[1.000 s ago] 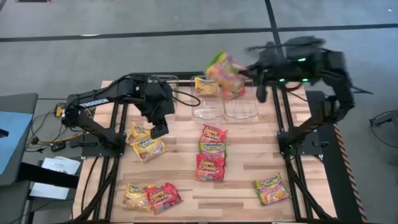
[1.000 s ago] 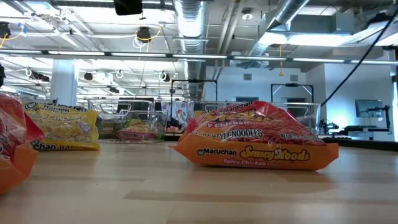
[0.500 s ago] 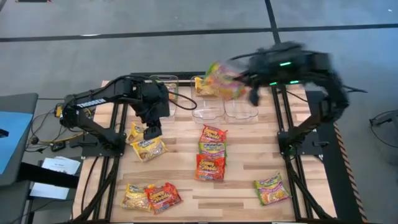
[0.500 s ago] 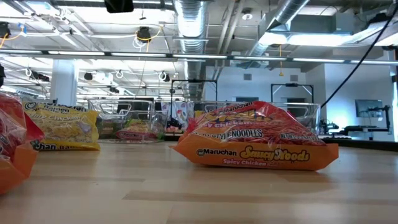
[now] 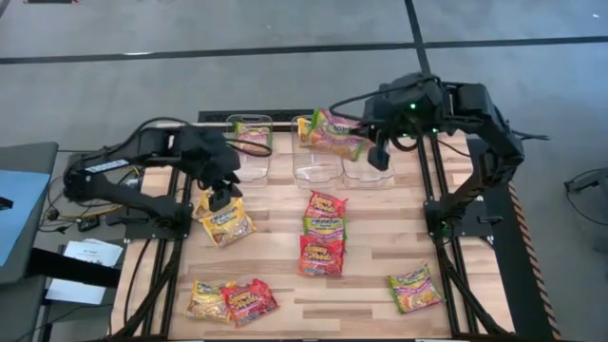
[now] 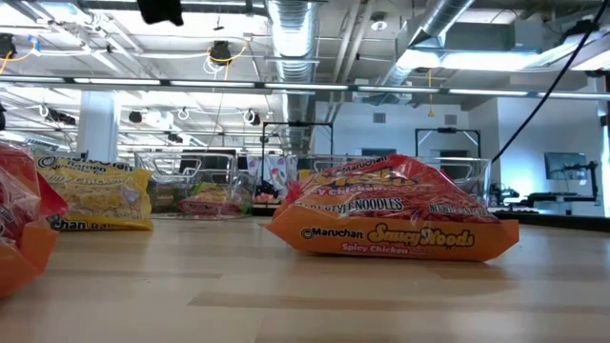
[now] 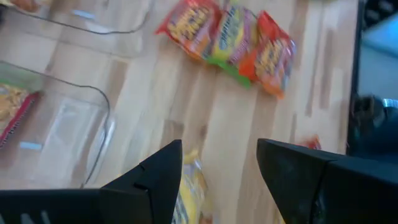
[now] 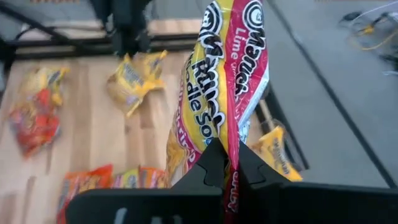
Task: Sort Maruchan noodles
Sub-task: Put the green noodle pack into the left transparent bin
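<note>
My right gripper (image 5: 369, 135) is shut on a green, yellow and pink noodle packet (image 5: 334, 131), held in the air above the clear bins (image 5: 318, 161) at the table's far edge. My left gripper (image 5: 221, 197) is open and hovers well above two yellow packets (image 5: 228, 224) at the table's left; its fingers (image 7: 163, 175) stand over one yellow packet (image 7: 191, 198) without touching it. Other packets lie flat on the wood: a red, green and red row (image 5: 324, 233), a yellow and red pair (image 5: 231, 300), and a green one (image 5: 414, 288). My right gripper pinches the green-and-pink packet between its two fingers (image 8: 213, 163) at one end edge (image 8: 231, 144). The packet is lifted clear of the table and sticks out past the fingertips, its printed face turned sideways, over the middle bin.
Three clear bins stand in a row at the far edge; the left one (image 5: 252, 142) holds a green packet and the middle one a yellow packet (image 5: 306, 128). In the low view an orange-red packet (image 6: 396, 224) lies close by. Bare wood lies at the table's right.
My right gripper has carried the green-and-pink packet down and slightly toward the table's left, settling over the bins. My left gripper has slid toward the table's left edge, staying open, until it stands above the yellow packets.
</note>
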Available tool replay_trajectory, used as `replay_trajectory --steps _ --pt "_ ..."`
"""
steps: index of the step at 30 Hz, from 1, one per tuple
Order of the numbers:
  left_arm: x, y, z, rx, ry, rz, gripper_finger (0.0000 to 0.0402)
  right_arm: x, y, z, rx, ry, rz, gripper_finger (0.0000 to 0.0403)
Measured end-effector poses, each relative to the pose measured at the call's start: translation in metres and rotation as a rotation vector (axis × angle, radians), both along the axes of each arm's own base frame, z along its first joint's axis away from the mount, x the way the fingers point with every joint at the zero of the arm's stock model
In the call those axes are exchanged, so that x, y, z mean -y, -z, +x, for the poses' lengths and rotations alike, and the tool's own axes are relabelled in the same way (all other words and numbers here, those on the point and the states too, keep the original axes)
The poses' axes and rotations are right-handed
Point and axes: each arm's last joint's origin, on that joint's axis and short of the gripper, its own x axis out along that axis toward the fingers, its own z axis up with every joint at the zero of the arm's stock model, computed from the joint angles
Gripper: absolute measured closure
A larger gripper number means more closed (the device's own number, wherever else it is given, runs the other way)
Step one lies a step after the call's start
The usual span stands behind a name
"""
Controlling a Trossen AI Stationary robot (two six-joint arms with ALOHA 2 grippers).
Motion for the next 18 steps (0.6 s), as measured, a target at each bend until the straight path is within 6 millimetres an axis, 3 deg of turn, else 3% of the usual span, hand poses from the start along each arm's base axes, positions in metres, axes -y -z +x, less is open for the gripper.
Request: replay_trajectory --steps 6,12,18 --pt "0.002 0.033 -0.012 0.258 -0.033 -0.012 0.0207 -0.008 0.017 0.032 -0.053 -0.112 0.050 0.0389" --pt "0.004 0.061 -0.021 0.397 -0.012 -0.031 0.0207 -0.017 0.033 0.061 -0.091 -0.191 0.091 0.0389" --pt "0.005 0.068 -0.027 0.571 0.005 0.004 0.0207 -0.027 0.050 0.090 -0.107 -0.324 0.129 0.0389"
